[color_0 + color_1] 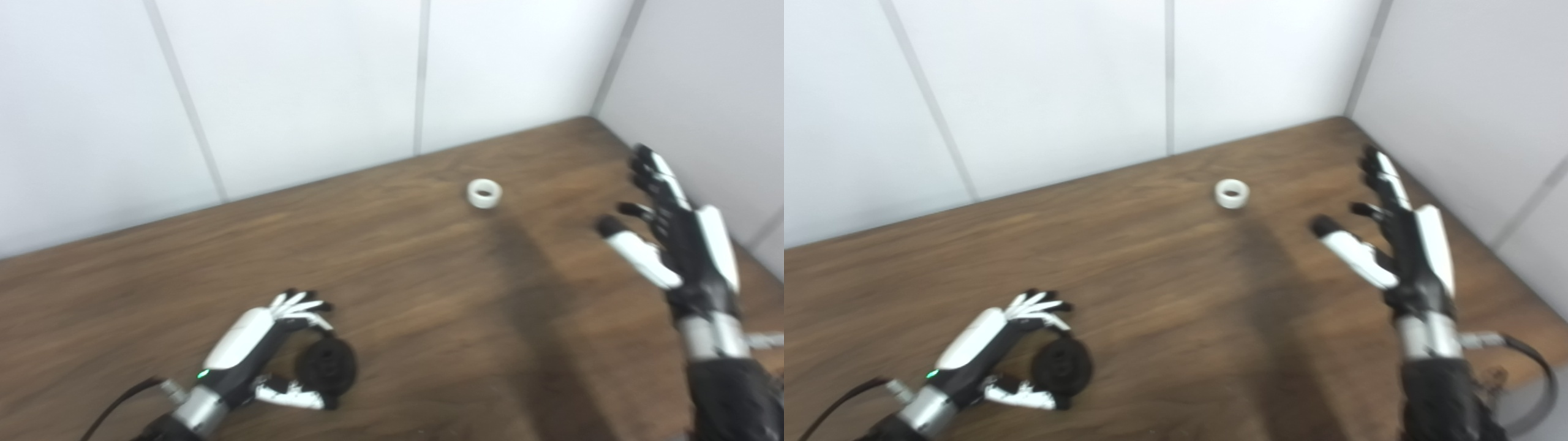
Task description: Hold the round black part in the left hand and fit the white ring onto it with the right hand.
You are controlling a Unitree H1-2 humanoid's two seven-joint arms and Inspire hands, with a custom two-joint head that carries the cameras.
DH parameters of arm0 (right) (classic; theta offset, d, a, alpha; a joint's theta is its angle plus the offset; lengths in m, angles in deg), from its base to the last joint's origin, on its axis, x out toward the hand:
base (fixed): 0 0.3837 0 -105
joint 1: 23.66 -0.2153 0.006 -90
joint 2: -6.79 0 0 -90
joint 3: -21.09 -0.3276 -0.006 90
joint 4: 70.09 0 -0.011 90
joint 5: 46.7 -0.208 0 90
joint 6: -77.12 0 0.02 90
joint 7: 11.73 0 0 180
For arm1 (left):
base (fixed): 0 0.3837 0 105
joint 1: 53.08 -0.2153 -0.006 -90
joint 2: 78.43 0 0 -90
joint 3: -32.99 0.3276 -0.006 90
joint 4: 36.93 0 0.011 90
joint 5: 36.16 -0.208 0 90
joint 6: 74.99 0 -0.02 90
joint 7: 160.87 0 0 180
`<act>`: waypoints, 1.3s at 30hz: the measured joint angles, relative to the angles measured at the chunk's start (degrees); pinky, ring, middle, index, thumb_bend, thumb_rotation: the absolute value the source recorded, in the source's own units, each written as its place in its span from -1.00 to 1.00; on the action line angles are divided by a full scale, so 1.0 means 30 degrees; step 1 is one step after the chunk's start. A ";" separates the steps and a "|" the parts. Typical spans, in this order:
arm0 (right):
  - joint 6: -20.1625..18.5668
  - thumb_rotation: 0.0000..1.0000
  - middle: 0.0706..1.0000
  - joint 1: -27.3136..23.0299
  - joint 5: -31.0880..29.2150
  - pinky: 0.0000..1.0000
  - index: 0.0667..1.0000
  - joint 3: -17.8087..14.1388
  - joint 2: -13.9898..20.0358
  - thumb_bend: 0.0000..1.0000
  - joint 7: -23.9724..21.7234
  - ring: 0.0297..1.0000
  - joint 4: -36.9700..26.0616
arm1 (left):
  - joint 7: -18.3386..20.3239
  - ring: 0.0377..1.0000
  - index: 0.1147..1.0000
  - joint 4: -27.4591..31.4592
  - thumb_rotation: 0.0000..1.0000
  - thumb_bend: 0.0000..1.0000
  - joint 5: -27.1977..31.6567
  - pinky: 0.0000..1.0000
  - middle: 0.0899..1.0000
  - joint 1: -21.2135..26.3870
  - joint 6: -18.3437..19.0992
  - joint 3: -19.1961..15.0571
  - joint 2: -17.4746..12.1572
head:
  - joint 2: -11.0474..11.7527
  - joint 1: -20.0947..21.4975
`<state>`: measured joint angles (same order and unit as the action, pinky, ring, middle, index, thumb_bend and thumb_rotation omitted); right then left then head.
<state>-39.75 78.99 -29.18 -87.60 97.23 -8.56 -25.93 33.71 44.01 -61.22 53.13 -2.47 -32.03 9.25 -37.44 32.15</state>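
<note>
Down at the near left edge of the wooden table (398,294): left hand (257,349) curled around the round black part (326,365), fingers (303,304) arched over its far side, thumb (291,395) tucked under its near side. Part sitting low on the tabletop, and with the blur hard to say whether truly gripped or only cupped, though looks held between fingers and thumb. Green light glowing at the wrist.

Over on the right: right hand (1396,239) raised above the table, spread wide, holding nothing, fingers stretched toward the back corner, thumb (1350,248) angled out to the left. Dark cable looping off the forearm at the table's right edge.

White ring (1232,193) lying flat on the wood toward the back, near the white panelled wall (1059,92), well apart from both hands; right hand closer to it than left. Long dark shadow running from the ring toward the near edge.
</note>
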 measured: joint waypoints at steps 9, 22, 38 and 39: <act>-0.0114 0.71 1.00 -0.3365 0.5341 0.62 1.00 -0.1886 0.0377 1.00 -0.5313 0.99 0.3491 | 0.0702 0.93 -0.18 -0.0495 -0.91 0.03 0.0482 1.00 0.70 0.0208 -0.0978 -0.0473 -0.0271 | -0.0116 0.1118; -0.0118 0.41 1.00 -0.6898 1.1144 0.60 1.00 -0.0535 0.1371 1.00 -1.0213 1.00 0.9911 | 0.1477 0.92 -0.18 -0.0499 -0.91 0.03 0.0540 1.00 0.69 0.0240 -0.1252 -0.0993 -0.0326 | -0.0204 0.0800; -0.0090 0.38 1.00 -1.0215 1.1988 0.72 0.96 0.1335 0.1296 1.00 -0.8576 1.00 1.5353 | 0.2054 0.91 -0.18 0.0638 -0.91 0.03 0.0944 1.00 0.69 -0.0603 -0.0783 -0.1674 -0.0655 | -0.0146 0.0768; -0.0066 0.36 1.00 -1.0326 1.1996 0.74 0.95 0.1412 0.1292 1.00 -0.8373 1.00 1.5599 | 0.2091 0.91 -0.18 0.0912 -0.91 0.03 0.0974 1.00 0.69 -0.0721 -0.0737 -0.1707 -0.0708 | -0.0175 0.0768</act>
<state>-39.94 48.01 6.81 -83.37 101.11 -33.68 20.86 39.99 46.75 -58.29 50.97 -4.68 -37.15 7.12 -37.97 34.45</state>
